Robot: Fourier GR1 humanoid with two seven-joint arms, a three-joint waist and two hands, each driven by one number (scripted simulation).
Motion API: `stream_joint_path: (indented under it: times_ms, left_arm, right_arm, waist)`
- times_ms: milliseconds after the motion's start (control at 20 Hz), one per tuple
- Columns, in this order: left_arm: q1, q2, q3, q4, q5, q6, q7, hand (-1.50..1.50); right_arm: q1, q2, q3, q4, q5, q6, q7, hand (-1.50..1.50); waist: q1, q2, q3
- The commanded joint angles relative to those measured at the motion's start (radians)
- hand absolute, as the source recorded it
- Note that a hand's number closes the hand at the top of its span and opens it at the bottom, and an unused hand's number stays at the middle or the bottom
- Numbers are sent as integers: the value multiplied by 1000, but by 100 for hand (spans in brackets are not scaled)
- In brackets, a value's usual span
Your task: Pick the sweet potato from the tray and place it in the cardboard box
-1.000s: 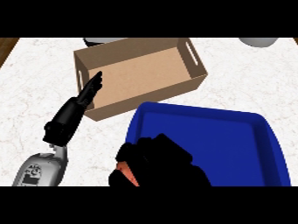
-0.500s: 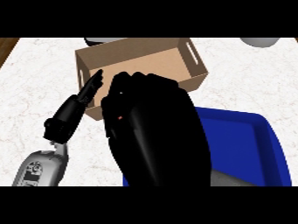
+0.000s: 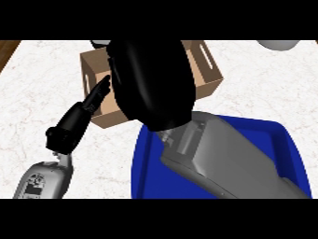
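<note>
The right hand (image 3: pixel 151 84) reaches up over the cardboard box (image 3: pixel 206 77), its black back turned to the camera and covering most of the box's open top. Its grey forearm (image 3: pixel 220 158) slants from the lower right, crossing over the blue tray (image 3: pixel 295 154), which lies just beside the box's near corner. Only the back of this hand shows, so its fingers are hidden and I cannot tell whether they are curled or straight, nor whether they hold anything. The sweet potato shows nowhere: not on the bare parts of the tray, nor in the visible strip of the box, and the hand hides the rest.

The left hand (image 3: pixel 75 121) stands at the box's left side, fingers straight and pointing up along the box's left wall, seemingly touching or just short of it, holding nothing. Its grey forearm (image 3: pixel 44 179) comes in below it. Beyond the box, at the counter's far edge, a white rounded object (image 3: pixel 278 45) shows partly.
</note>
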Motion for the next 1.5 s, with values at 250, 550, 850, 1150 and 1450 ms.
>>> stream_joint_path:
  times_ms: [250, 550, 850, 1150, 1450]
  left_arm:
    - [4, -11, -9, 32, 1, -19, -2, 0]
    - [-6, -43, -28, 92, -43, 17, -28, 0]
    - [16, -28, -36, 12, -23, -21, 12, 0]
    - [45, -14, -23, -9, -22, -23, 3, 0]
    - [29, -26, -5, 45, -20, -12, -34, 0]
  right_arm:
    - [-21, 2, -12, 405, 28, -226, -180, 150]
    - [-40, 2, -35, 496, -197, -274, -123, -150]
    - [-90, 2, -23, 729, -379, -400, -295, -150]
    - [-42, 2, -187, 636, -524, -547, -526, -150]
    - [20, 2, -344, 534, -774, -540, -702, -150]
  waist:
    - [7, 8, -4]
    - [10, 13, -4]
    - [31, 13, -4]
    - [16, 11, -2]
    - [-4, 11, -2]
